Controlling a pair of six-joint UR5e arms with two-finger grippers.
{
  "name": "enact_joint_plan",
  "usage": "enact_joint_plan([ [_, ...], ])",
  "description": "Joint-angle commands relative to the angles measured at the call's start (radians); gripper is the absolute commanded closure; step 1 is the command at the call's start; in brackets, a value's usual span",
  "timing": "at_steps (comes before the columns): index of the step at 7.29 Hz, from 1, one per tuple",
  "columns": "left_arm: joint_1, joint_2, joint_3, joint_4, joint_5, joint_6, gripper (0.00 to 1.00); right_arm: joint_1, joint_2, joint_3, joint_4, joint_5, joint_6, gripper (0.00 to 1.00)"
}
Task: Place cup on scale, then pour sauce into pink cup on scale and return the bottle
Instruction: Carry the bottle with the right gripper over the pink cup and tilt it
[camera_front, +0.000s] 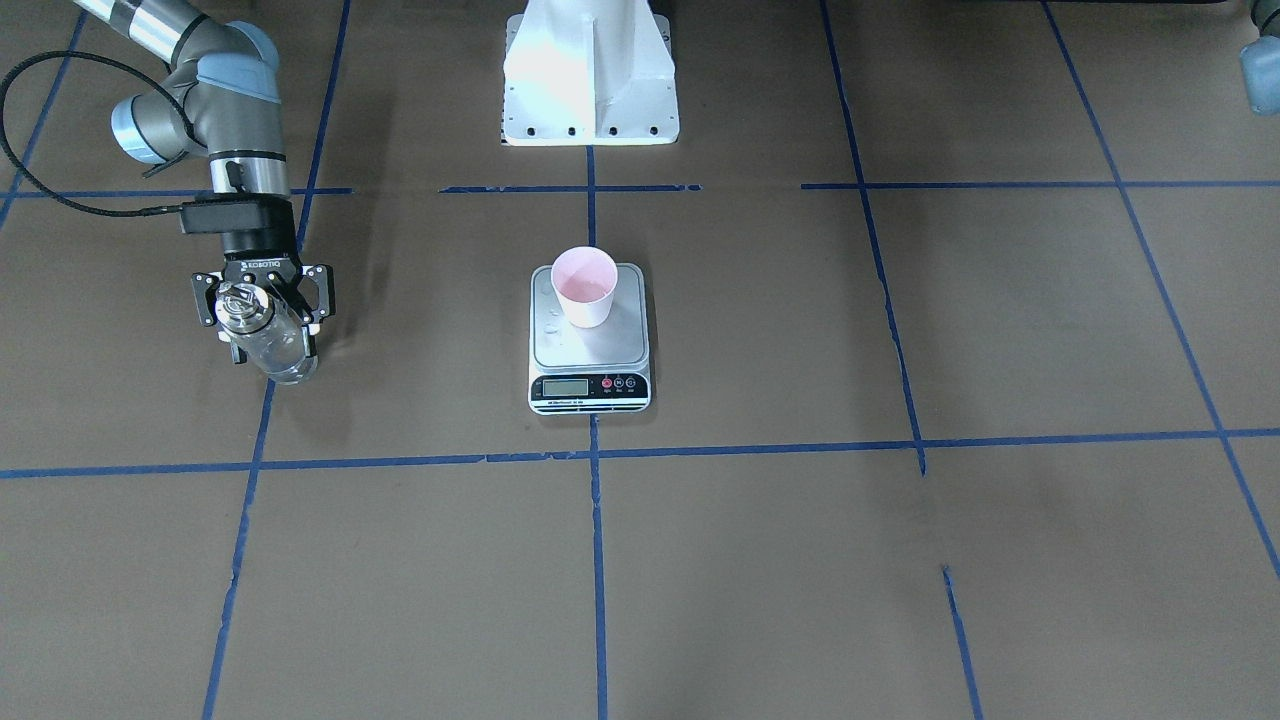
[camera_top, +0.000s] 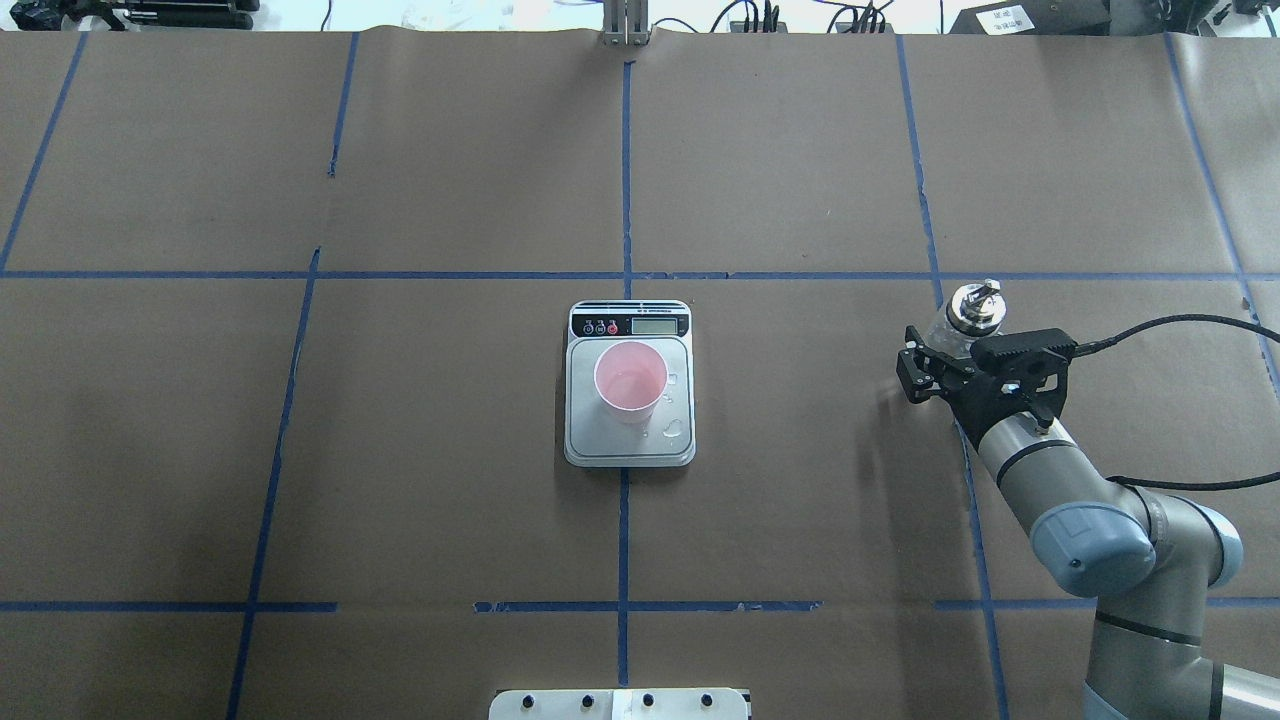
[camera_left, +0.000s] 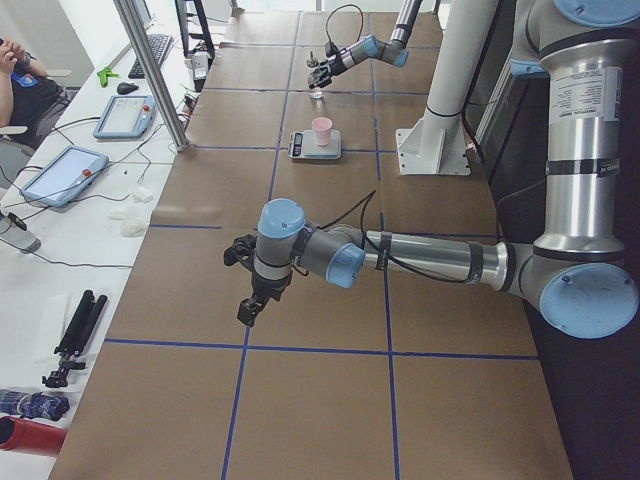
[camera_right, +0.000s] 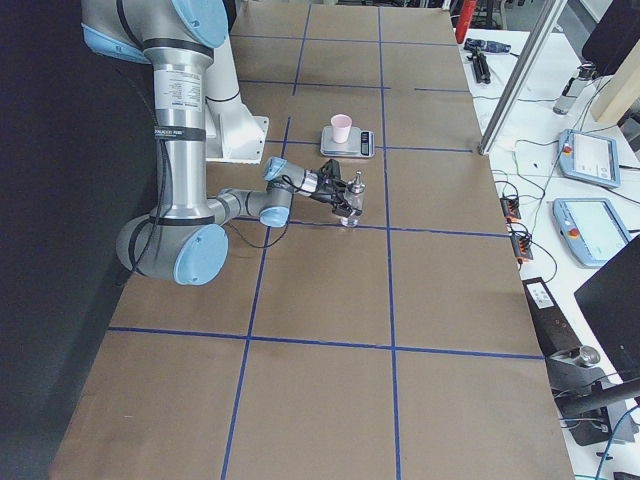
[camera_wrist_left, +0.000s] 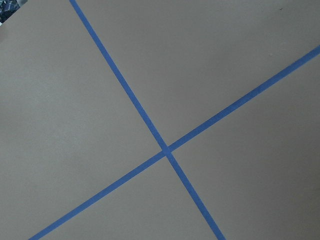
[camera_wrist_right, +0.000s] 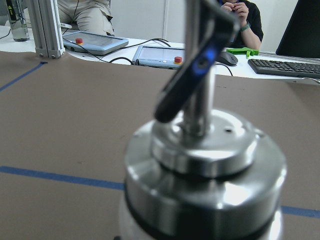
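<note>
1. At table centre, you've got the cup (camera_top: 630, 380) upright on the scale (camera_top: 585, 445), inside the platform edges. Step one looks done.
2. You can see a wet sheen in the cup bottom and clear drops (camera_top: 674, 429) on the platform just beside it. I'd judge the sauce is still to be poured. The display (camera_top: 655, 325) is too small to read.
3. Well off to the right, the right hand (camera_front: 262, 312) is closing on the bottle (camera_front: 280, 355) just below its metal collar. The bottle is roughly upright with the spout up, well apart from the scale.
4. You can't tell from these views whether the bottle base touches the table (camera_top: 400, 450).
5. The left hand (camera_left: 247, 308) hangs over the table at the left end. It shows in the side view only, so I cannot tell whether it's wide or narrow. Its wrist cam shows just crossed blue tape (camera_wrist_left: 165, 149).
6. Left for you, by my read: grip the bottle, pour, put it back.
</note>
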Motion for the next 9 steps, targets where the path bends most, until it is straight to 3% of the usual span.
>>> enact_joint_plan([
  [1,0.0,-0.001,-0.003,0.003,-0.002,0.0,0.0,0.026,0.06,0.005,-0.006,0.024,-0.007,1.0],
  [3,0.0,-0.001,-0.001,0.004,-0.003,0.0,0.0,0.059,0.107,0.026,-0.015,0.063,-0.103,1.0],
  [6,-0.008,0.0,-0.009,0.003,-0.005,0.004,0.0,0.064,0.114,0.156,-0.11,0.101,-0.239,1.0],
  [8,-0.015,0.0,-0.009,0.003,-0.005,0.004,0.0,0.052,0.125,0.166,-0.126,0.069,-0.29,1.0],
  [9,-0.023,0.0,-0.01,0.003,-0.005,0.004,0.0,0.041,0.149,0.164,-0.129,0.003,-0.439,1.0],
])
